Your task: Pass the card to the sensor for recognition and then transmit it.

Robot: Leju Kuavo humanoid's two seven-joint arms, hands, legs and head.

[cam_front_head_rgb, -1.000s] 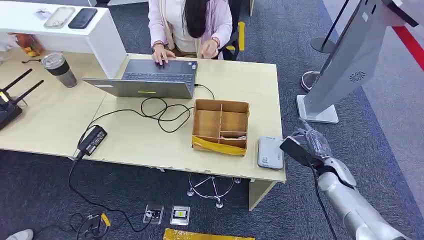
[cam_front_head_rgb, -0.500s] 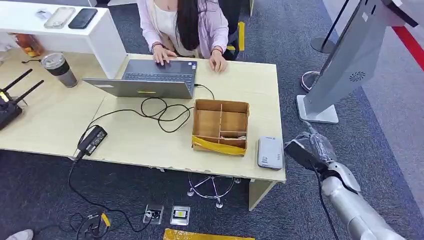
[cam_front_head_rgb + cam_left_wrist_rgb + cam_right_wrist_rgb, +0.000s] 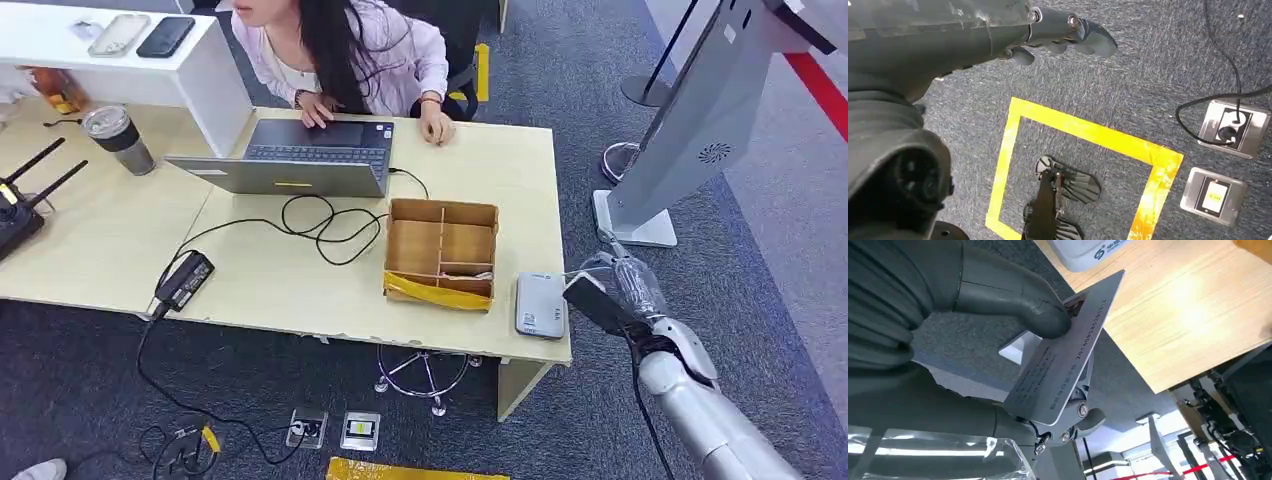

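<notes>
**Card in hand, reader just ahead**

Your right robot hand (image 3: 612,296) sits off the corner of the pale wooden surface (image 3: 300,285), pinching the flat grey plastic card (image 3: 1064,354) between the thick thumb and the darker fingers (image 3: 1083,412). In the right wrist view the thumb presses on one face near the card's edge, fingers back it from behind, and the printed face is open to the camera. In the head view the card (image 3: 596,302) shows only as a thin pale edge near the small white rounded card reader (image 3: 540,305), which lies flat near the surface's corner, just beside the brown cardboard divider box (image 3: 442,253).

The step in hand, as I read it, is the presentation. You want the card's broad face brought flat over the reader's top, not edge-on, so level the wrist as you come in. Right now the card is tilted and short of the reader, apart from it. Keep the pinch firm; the hold is near one edge, so a knock against the surface edge could twist the card loose. Come in from above rather than sliding across.

The right arm is bent, forearm rising from below, wrist angled toward the surface. Your left robot hand (image 3: 1058,35) hangs over the dark carpet (image 3: 1148,65), fingers extended, holding nothing. A person in a pink top (image 3: 350,60) works at the grey laptop (image 3: 300,160) across the surface.
</notes>
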